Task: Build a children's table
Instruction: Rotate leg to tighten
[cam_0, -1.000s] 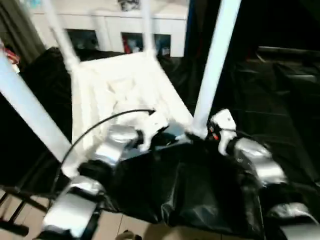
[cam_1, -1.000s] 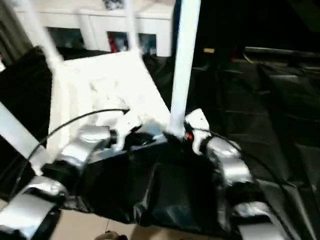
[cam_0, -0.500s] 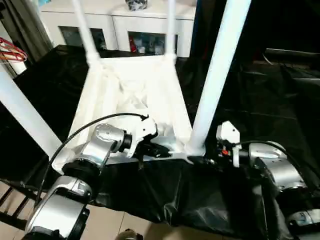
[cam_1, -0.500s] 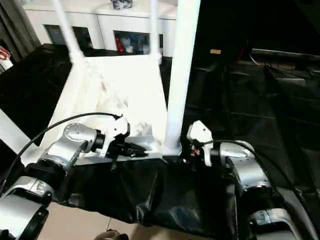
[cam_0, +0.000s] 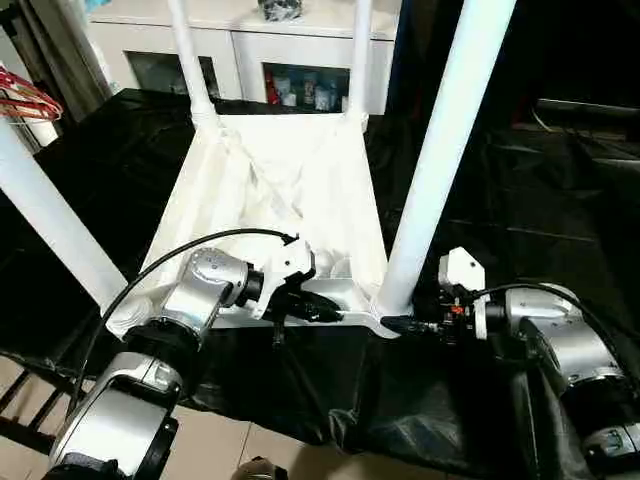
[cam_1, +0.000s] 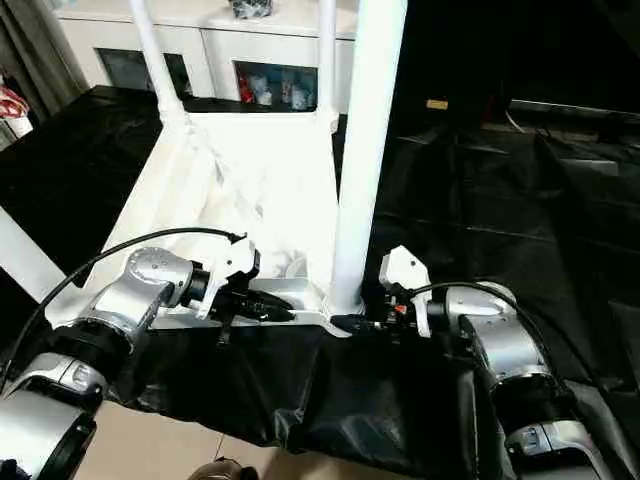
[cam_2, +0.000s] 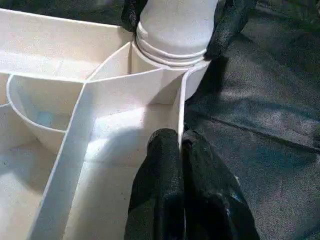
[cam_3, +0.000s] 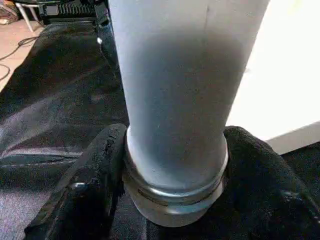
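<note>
At the far left, one white leg (cam_0: 50, 225) rises steeply from the near left corner of the table top (cam_0: 280, 190), which lies upside down on a worktop draped in black sheeting (cam_0: 520, 200). A red hanger (cam_0: 30, 100) shows at the left edge. The top's ribbed underside faces up, and two more legs (cam_0: 190, 60) stand in the far corner sockets, in front of a white cabinet (cam_0: 250, 40) with glass doors.

The left gripper (cam_0: 325, 312) reaches in level from the left along the near edge of the table top. In the left wrist view its two black fingers (cam_2: 160, 190) are pressed together on a thin upright rib of the underside, pinching the plastic wall close to the near right corner socket.

To the right, the fourth leg (cam_0: 440, 150) stands upright in that near right socket (cam_2: 172, 55), thick and tapered, leaning slightly. The right gripper (cam_0: 402, 322) comes in level from the right at the foot of this leg. In the right wrist view its black fingers (cam_3: 95, 170) sit on either side of the leg's ringed base, touching it, so the gripper clasps the leg just above the socket. The silver right forearm (cam_0: 555, 340) lies over the black sheeting.
</note>
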